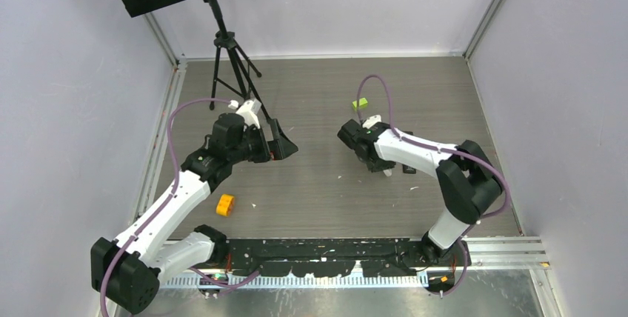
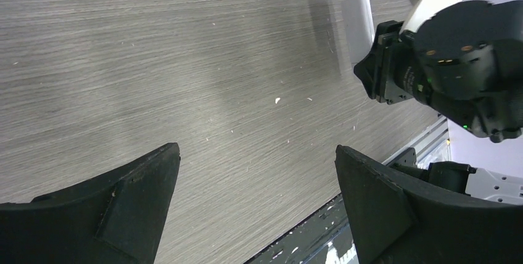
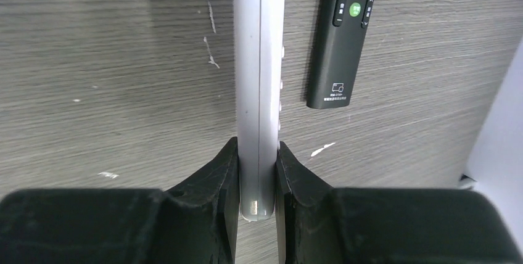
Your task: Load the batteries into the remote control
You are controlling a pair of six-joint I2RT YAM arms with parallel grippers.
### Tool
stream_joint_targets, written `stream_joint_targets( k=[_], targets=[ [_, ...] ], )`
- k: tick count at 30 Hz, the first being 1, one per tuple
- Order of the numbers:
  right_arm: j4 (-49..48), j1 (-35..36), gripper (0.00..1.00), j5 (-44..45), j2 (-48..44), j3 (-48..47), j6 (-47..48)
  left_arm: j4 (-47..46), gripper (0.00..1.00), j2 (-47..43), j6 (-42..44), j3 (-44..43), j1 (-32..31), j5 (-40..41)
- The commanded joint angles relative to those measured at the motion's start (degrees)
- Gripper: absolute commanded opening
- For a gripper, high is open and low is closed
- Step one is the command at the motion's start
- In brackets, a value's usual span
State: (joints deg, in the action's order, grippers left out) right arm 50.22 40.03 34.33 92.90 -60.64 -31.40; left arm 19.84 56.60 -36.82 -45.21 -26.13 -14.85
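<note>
My right gripper (image 3: 258,147) is shut on the near end of a slim white remote (image 3: 259,60), held on its edge above the table. A black remote (image 3: 342,36) with a green button lies flat just right of it. In the top view the right gripper (image 1: 372,163) is right of centre, with the white remote (image 1: 389,171) and the black remote (image 1: 409,170) beside it. My left gripper (image 1: 284,141) is open and empty, left of centre. In the left wrist view its jaws (image 2: 256,148) stand wide apart over bare table, and the white remote (image 2: 359,26) shows. No batteries are in view.
A lime-green block (image 1: 360,103) lies behind the right gripper. A chunky orange block (image 1: 225,204) lies near the left arm. A black tripod (image 1: 226,58) with a perforated panel stands at the back left. Walls enclose the table.
</note>
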Motion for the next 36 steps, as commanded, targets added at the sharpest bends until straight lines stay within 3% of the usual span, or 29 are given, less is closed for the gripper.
stream_joint_targets(
  k=[1,8,16,21,25,31,34,36],
  targets=[
    [1.64,1.74,0.02,7.05,2.72,-3.27,-0.83,0.47,1.00,-1.22,1.56,-1.12,0.11,0.78],
    [1.27,3.90,0.30,5.61,9.12,-4.45,-0.77,0.97,1.00,-1.28,1.65,-1.17,0.11,0.93],
    [-0.50,5.38,0.46,0.71,9.60,-4.50,0.17,3.96,1.00,-1.86,2.91,-2.51,0.11,2.92],
    [-3.50,5.41,0.67,-7.67,5.32,-2.97,0.77,9.05,1.00,-1.62,4.50,-5.44,0.11,3.26],
    [-5.23,5.41,0.73,-9.79,-3.10,-1.72,0.41,15.78,1.00,-1.17,6.20,-9.84,0.11,5.63],
    [-2.99,5.32,0.75,3.58,-21.33,-0.54,-3.88,21.94,1.00,-4.58,7.70,-12.76,0.11,11.58],
    [0.63,5.24,0.86,13.81,-31.66,-1.28,-5.52,23.71,1.00,-8.57,8.43,-13.15,0.11,15.88],
    [4.19,5.15,0.88,19.81,-38.60,-3.17,-5.06,24.35,1.00,-12.11,9.73,-12.96,0.11,18.22]
  ],
)
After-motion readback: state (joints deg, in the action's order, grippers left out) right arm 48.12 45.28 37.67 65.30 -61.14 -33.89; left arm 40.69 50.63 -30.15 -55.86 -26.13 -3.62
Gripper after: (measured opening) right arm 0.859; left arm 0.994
